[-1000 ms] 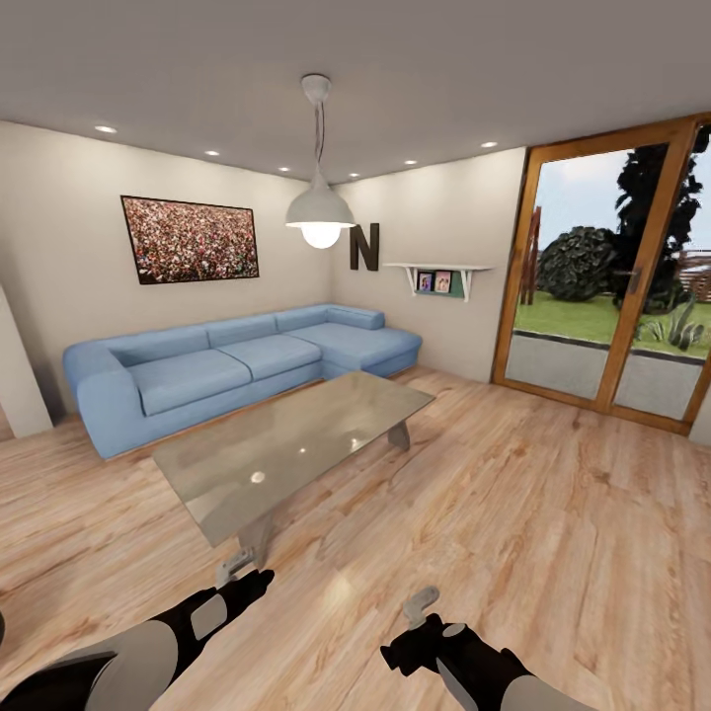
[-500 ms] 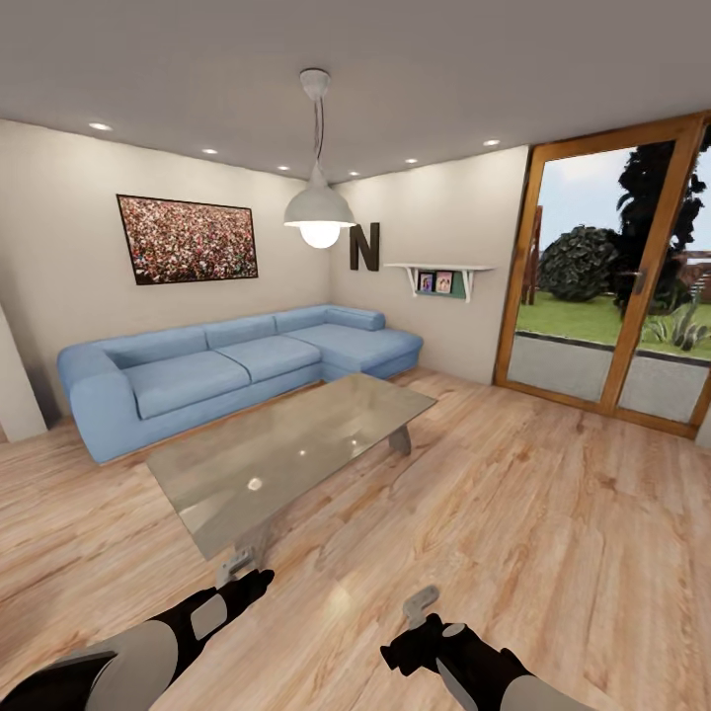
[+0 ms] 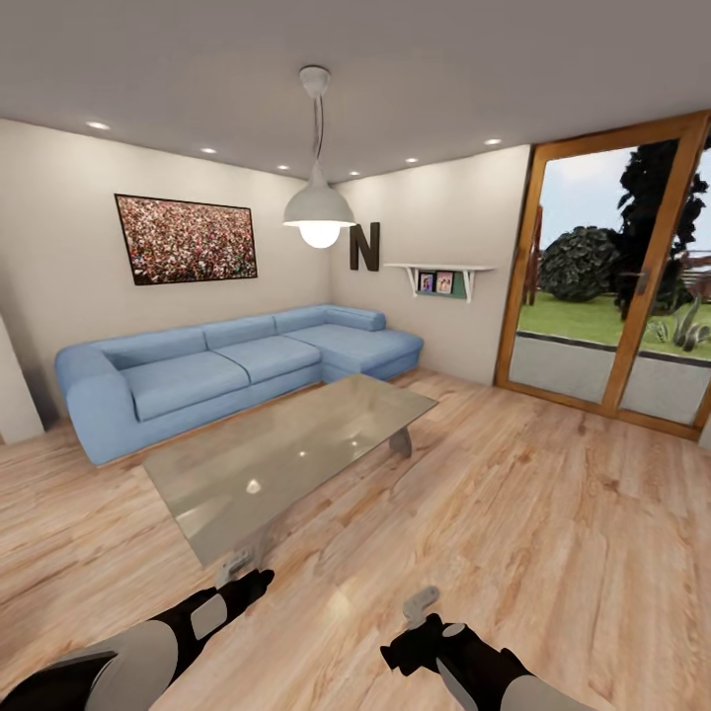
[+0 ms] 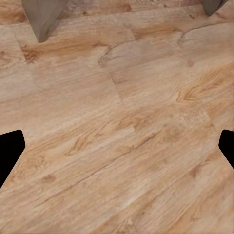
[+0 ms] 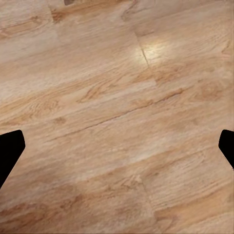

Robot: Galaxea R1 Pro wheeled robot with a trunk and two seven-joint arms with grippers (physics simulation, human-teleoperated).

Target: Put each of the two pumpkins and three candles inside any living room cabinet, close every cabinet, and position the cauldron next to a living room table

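The low table [image 3: 286, 449] with its glossy grey-brown top stands on the wood floor ahead of me, with nothing on it. My left gripper [image 3: 234, 568] hangs open just in front of the table's near corner. Its fingers [image 4: 9, 151] are spread wide over bare floorboards, and two of the table's legs [image 4: 44, 14] show beyond them. My right gripper [image 3: 423, 600] is open too, low over the floor to the right of the table, with its fingers [image 5: 9, 148] far apart and nothing between them. The pumpkins, candles, cabinet and cauldron are out of view.
A blue corner sofa [image 3: 227, 360] runs along the far wall behind the table. A pendant lamp [image 3: 319, 209] hangs above it. Glass doors in a wooden frame [image 3: 612, 286] fill the right wall. Wood floor [image 3: 553, 513] stretches to the right of the table.
The whole picture has shifted slightly, so the camera has moved a little. Both arms keep the same pose and both grippers stay open.
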